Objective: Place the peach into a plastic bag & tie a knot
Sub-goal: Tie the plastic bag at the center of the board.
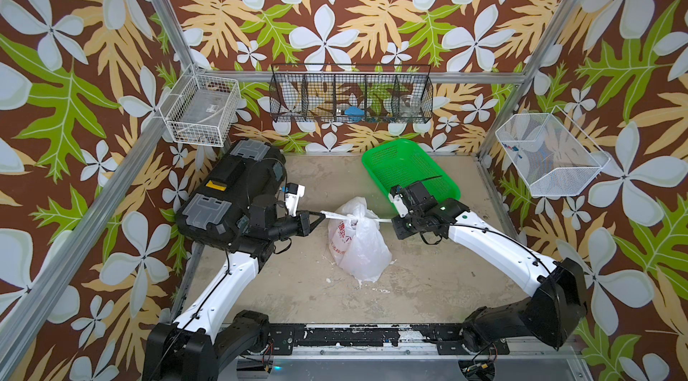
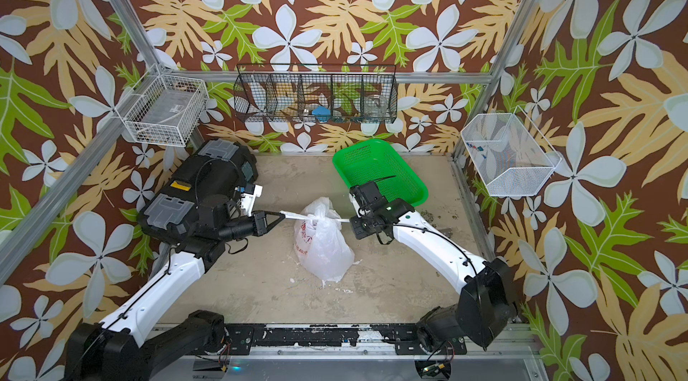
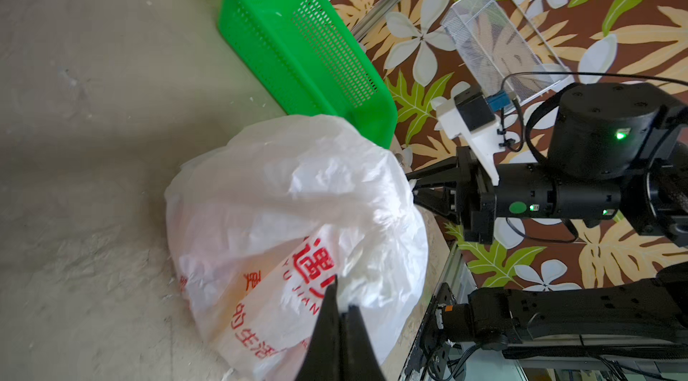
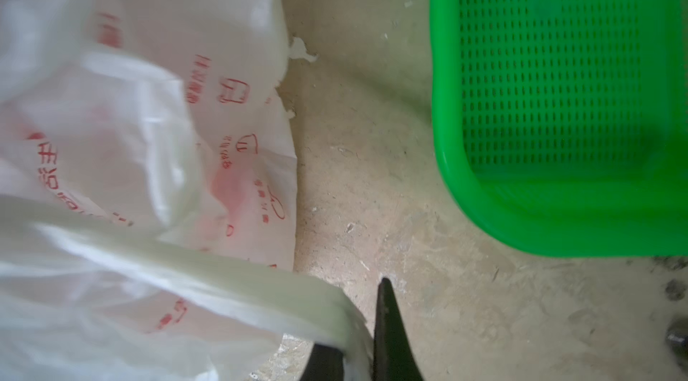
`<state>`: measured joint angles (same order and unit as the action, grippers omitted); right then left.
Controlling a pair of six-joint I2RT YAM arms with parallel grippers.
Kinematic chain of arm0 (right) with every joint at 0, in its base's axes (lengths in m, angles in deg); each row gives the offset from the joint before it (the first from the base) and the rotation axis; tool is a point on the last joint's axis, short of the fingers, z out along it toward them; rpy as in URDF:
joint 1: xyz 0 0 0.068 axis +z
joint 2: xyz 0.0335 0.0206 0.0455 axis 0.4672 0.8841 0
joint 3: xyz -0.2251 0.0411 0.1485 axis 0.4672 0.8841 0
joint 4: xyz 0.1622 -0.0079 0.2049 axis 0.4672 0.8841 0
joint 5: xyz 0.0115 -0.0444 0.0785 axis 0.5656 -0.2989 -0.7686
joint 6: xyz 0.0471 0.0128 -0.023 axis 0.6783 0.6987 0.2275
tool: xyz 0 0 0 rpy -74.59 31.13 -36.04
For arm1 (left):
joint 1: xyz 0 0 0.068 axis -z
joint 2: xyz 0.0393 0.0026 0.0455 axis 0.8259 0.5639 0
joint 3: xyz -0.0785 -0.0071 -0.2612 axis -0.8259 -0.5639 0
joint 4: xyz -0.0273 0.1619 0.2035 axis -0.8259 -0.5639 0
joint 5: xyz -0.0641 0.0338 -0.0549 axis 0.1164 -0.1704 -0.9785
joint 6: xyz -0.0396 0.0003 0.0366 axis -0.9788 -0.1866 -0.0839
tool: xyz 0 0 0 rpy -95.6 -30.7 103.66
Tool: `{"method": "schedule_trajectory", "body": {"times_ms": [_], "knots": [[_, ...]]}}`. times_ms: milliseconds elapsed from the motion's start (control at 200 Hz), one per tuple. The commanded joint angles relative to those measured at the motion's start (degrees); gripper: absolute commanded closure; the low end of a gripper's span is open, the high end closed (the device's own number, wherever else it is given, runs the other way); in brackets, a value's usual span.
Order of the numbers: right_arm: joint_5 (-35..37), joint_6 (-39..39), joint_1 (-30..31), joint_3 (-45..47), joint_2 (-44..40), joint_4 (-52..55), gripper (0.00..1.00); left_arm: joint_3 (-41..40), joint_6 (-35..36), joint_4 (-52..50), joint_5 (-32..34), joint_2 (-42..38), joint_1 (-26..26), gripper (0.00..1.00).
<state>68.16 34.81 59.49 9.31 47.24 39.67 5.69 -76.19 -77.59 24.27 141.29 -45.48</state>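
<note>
Thin, crinkly, translucent white plastic bag with red print [image 1: 359,249] [image 2: 324,249] upright in the middle of the worn beige tabletop [image 1: 298,286], bulging low and gathered at the top. At its neck, in both top views, a tight twisted knot of white handles [image 1: 353,216] [image 2: 320,216], two flat ends stretched out sideways, one toward each arm. Left gripper [image 1: 323,214] [image 3: 344,301] level with the knot, black jaws pressed together on the end at its side. Right gripper [image 1: 391,220] [image 2: 350,220] opposite, jaws clamped on the other end, the white band taut between them. Perforated green plastic basket [image 1: 409,163] just behind the right gripper, apart from the bag. Bulky black hard case with grey latches [image 1: 231,193] at the left rear of the table. Contents of the bag not clear through the plastic
</note>
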Motion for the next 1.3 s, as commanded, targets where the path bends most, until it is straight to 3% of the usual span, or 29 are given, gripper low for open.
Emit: {"method": "schedule_trajectory", "body": {"times_ms": [0,215,365,500,550,596,681,806,1051,1156,1296], "knots": [[-0.9,8.6,-3.5,3.6,-2.0,-3.3,1.0,-4.2,-3.5,-0.1,4.8,-2.4,-2.4,1.0],[-7.7,15.6,-12.3,14.7,-4.3,-15.3,1.0,-6.7,-2.9,-3.7,7.1,-2.8,-12.0,1.0],[-11.6,13.3,-11.2,13.4,-7.1,-19.5,1.0,-5.6,-7.0,2.4,-0.6,-1.4,-11.5,1.0],[-23.5,12.4,-11.0,10.8,-10.0,-21.6,1.0,-4.3,-6.2,2.5,-3.2,-1.9,-11.2,1.0],[-30.1,13.9,-10.7,10.2,-9.9,-21.7,0.9,-4.1,-6.2,2.5,-4.1,-2.0,-11.2,1.0],[-35.9,14.6,-9.8,10.2,-9.6,-22.5,0.74,-3.9,-6.3,2.5,-4.7,-2.0,-11.1,1.0],[-39.0,12.6,-6.8,8.5,-7.8,-20.3,0.43,-3.8,-6.4,3.0,-4.8,-2.3,-10.8,1.0],[-36.5,9.2,-5.7,6.4,-2.8,-14.4,0.27,-3.4,-6.2,3.4,-4.5,-1.8,-9.8,1.0],[-36.5,14.5,-5.4,9.0,-0.9,-15.2,0.25,-4.5,-6.0,3.2,-4.0,-2.7,-9.1,1.0],[-41.6,21.8,-5.4,13.1,-1.7,-24.4,0.29,-5.1,-6.1,3.7,-3.7,-2.7,-8.8,1.0],[-42.9,32.3,-5.4,16.7,-1.7,-36.7,0.34,-5.4,-6.2,3.9,-3.2,-3.0,-8.4,1.0]]}}
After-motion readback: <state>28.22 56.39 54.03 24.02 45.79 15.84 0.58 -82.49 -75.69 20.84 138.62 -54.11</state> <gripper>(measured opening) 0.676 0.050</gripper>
